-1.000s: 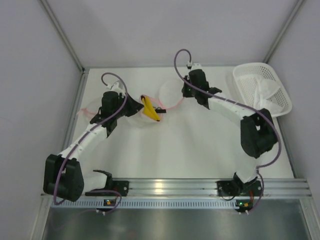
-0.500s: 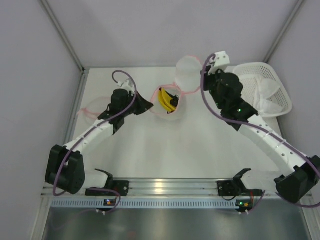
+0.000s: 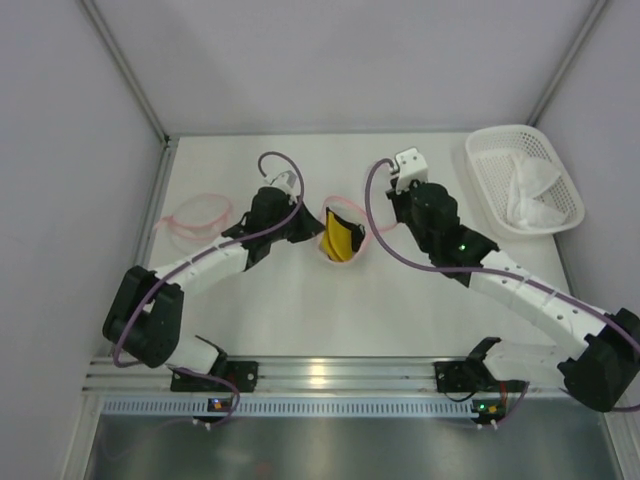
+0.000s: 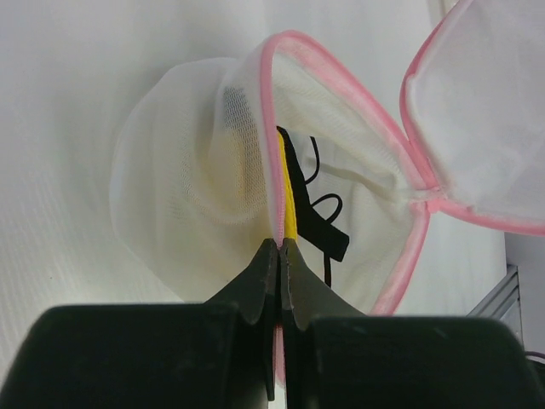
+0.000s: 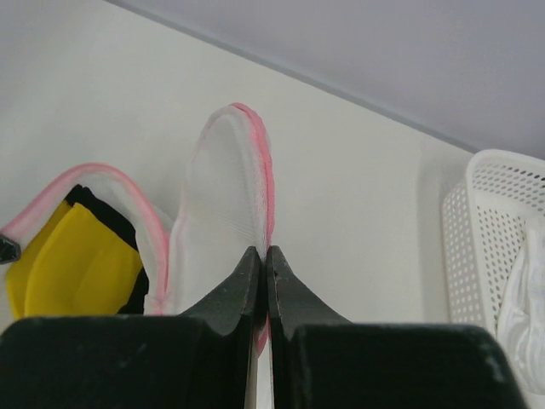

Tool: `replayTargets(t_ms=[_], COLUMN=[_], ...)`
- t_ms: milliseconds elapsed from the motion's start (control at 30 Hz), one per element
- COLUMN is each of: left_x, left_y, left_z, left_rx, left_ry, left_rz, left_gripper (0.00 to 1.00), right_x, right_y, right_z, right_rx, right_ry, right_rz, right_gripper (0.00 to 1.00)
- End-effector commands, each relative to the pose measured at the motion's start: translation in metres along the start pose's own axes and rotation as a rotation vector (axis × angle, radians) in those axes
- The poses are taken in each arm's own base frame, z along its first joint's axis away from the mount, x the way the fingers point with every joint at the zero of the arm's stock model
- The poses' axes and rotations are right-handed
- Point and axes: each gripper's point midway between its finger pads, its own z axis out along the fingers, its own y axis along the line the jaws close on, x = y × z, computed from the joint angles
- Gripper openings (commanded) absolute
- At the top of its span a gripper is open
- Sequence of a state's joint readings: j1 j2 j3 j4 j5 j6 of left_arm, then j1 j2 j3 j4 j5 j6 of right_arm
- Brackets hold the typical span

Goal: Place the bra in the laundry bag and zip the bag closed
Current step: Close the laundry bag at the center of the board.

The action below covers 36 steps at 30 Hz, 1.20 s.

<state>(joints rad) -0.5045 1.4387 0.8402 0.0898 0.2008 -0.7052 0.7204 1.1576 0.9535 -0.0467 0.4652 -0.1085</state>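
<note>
Bra (image 3: 340,240) yellow, padded, already inside laundry bag (image 4: 170,213), mid-table. Left gripper (image 4: 279,247) pinched tight on bag's pink rim. Right gripper (image 5: 261,253) pinched tight on lid flap (image 5: 223,196) edge. Mesh looks light, floppy, probably slippery; stiffer piped rim safest hold. Zip not yet closed.

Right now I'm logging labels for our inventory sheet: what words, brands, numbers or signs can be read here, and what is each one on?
None can be read in any view.
The bag, the bra, the basket, the left claw and the right claw show no print or label.
The small lights below the rail are plain lamps, with no figures beside them.
</note>
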Motion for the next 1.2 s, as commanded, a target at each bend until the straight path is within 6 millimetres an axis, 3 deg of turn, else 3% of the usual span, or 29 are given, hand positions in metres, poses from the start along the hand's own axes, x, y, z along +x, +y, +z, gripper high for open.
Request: replayTargets(t_ms=[0, 67, 100, 233, 300, 367, 400, 467, 500, 667, 833, 1000, 1167], left_x=[-0.002, -0.003, -0.004, -0.013, -0.013, -0.012, -0.010, -0.002, 0.000, 0.013, 0.011, 0.012, 0.022], left_y=[-0.016, -0.023, -0.029, -0.057, -0.061, -0.051, -0.046, -0.029, -0.027, -0.021, -0.024, -0.021, -0.027], left_z=[0.007, 0.008, 0.009, 0.013, 0.016, 0.021, 0.022, 0.027, 0.028, 0.037, 0.039, 0.040, 0.044], left_rx=[0.050, 0.069, 0.083, 0.146, 0.146, 0.099, 0.075, 0.008, 0.002, -0.012, -0.018, -0.014, 0.053], left_ry=[-0.010, -0.007, -0.001, 0.001, 0.004, -0.003, 0.000, 0.010, 0.015, 0.053, 0.021, 0.007, 0.042], left_rz=[0.008, 0.008, 0.007, -0.002, -0.032, -0.061, -0.081, -0.108, -0.119, -0.141, -0.136, -0.125, -0.122], left_gripper=[0.00, 0.00, 0.00, 0.00, 0.00, 0.00, 0.00, 0.00, 0.00, 0.00, 0.00, 0.00, 0.00], right_x=[-0.032, -0.039, -0.050, -0.078, -0.081, -0.087, -0.076, -0.075, -0.062, -0.040, -0.033, -0.021, 0.012], right_y=[0.004, -0.003, -0.016, -0.035, -0.035, -0.034, -0.028, -0.029, -0.024, -0.018, 0.011, 0.066, 0.089], right_z=[-0.012, -0.014, -0.017, -0.022, -0.026, -0.034, -0.033, -0.041, -0.040, -0.043, -0.038, -0.031, -0.020], right_rx=[0.016, 0.068, 0.131, 0.214, 0.192, 0.166, 0.134, 0.125, 0.101, 0.071, -0.046, -0.301, -0.333], right_ry=[-0.121, -0.133, -0.141, -0.196, -0.228, -0.276, -0.277, -0.316, -0.307, -0.314, -0.326, -0.289, -0.186], right_rz=[-0.022, -0.045, -0.074, -0.168, -0.208, -0.197, -0.194, -0.168, -0.178, -0.184, -0.172, -0.082, -0.095], right_gripper=[0.00, 0.00, 0.00, 0.00, 0.00, 0.00, 0.00, 0.00, 0.00, 0.00, 0.00, 0.00, 0.00])
